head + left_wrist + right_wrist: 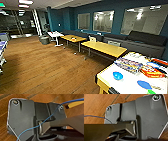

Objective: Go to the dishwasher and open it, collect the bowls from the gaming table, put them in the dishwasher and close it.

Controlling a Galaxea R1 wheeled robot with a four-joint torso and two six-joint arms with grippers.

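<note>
1. The gaming table (107, 76), white-topped with yellow sides, stood at the lower right of the head view, on a wooden floor (45, 65)
2. Two blue bowls (117, 75) lay on its top: one near the closer end, the other (144, 84) further along, with a small green bowl (151, 92) just beside the latter
3. Colourful boxes (140, 67), possibly games, lay further back on the same top
4. Yellow-topped tables (105, 48) stood beyond, before a dark sofa (142, 41) along a blue wall
5. Whether either claw was spread or pressed together could not be told from the wrist views, which looked down on the wooden floor
</note>
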